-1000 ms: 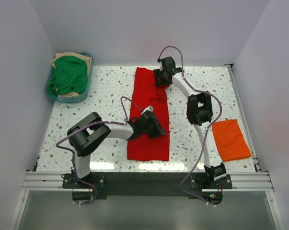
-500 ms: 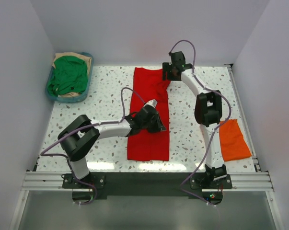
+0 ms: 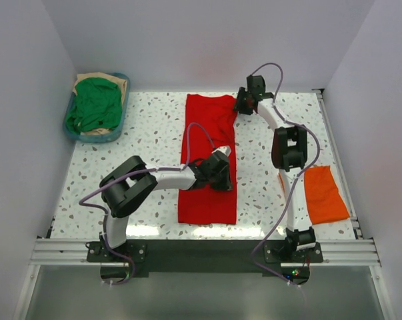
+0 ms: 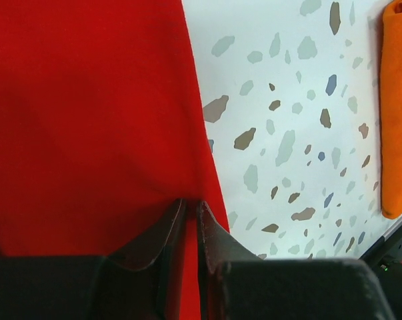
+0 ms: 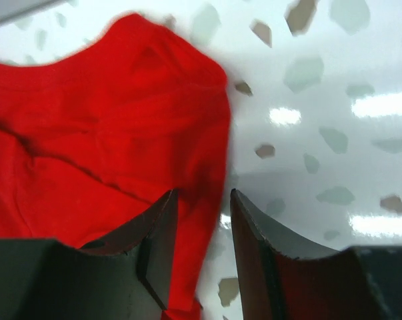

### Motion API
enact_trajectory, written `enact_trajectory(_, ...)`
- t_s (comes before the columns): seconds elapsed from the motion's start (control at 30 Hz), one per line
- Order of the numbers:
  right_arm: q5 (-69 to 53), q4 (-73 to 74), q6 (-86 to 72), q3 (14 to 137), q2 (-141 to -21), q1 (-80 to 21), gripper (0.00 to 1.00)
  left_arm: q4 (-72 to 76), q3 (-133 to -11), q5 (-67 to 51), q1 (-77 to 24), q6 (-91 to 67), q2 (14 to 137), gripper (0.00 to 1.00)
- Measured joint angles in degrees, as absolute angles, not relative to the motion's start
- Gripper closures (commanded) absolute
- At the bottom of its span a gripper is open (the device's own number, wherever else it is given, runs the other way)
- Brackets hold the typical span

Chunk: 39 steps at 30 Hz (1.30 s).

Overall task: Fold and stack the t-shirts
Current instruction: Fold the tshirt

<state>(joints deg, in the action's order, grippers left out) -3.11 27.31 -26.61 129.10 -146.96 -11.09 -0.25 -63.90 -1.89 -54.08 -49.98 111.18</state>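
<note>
— Fingers [image 4: 147,240] on left gripper [image 3: 218,175]?
— Pinched almost shut on red shirt [image 3: 207,133], at its three o'clock edge, middle of table [image 3: 147,133].
— And right gripper [image 3: 245,103]?
— Spread apart, shifted out to the one o'clock corner, leaving far end flatter. Likely ready for folding.

**Setting:** robotics lab, an enclosed test booth.

**Evidence, noted from beside it:**
- Plain pale walls [image 3: 207,40] box the desk [image 3: 154,133] in on three sides.
- The desk top is a speckled terrazzo pattern, with glare from bright lighting.
- A bare aluminium rail [image 3: 201,250] runs along the near edge.
- The left arm [image 3: 161,179] and right arm [image 3: 291,203] are bolted to the rail side by side.
- Exposed grey-purple cables [image 3: 271,65] loop along both arms.
- Small indicator lamps [image 3: 293,272] are lit at the right arm's base.
- Laundry serves as props:
  - a red t-shirt [image 3: 211,120] lies flat mid-desk;
  - an orange t-shirt [image 3: 324,193] lies folded at the right;
  - a teal basket [image 3: 77,138] of more cloth sits in the far left corner.
</note>
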Motion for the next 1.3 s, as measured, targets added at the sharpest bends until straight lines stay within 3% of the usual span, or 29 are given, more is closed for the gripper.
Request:
enact_trajectory(0.23,-5.3,25.6,-27.9,137.3,-152.0,-11.1,0.54,0.1,-63.3,-1.8,-54.4,-49.9,110.9,0.84)
enact_trajectory(0.5,-6.5,22.7,-28.0,138.4,-153.7,-11.1,0.55,1.4,-58.9,-3.1,-54.8,-50.0,108.0,0.84)
enact_trajectory(0.7,-7.4,21.1,-26.6,138.9,-154.2,-11.1,0.45,2.8,-57.2,-4.4,-54.8,-50.3,107.1,0.83)
enact_trajectory(0.9,-7.8,20.5,-25.3,138.5,-153.8,-11.2,0.32,2.1,-57.8,-5.3,-54.8,-50.3,107.1,0.76)
enact_trajectory(1.13,-8.6,23.0,-24.7,132.6,-146.0,-10.9,0.15,-1.3,-58.8,-7.0,-51.3,-48.8,103.8,0.62)
enact_trajectory(1.3,-10.0,23.6,-26.4,120.9,-130.7,-9.5,0.16,-3.1,-58.0,-5.7,-46.7,-48.2,92.8,0.6)
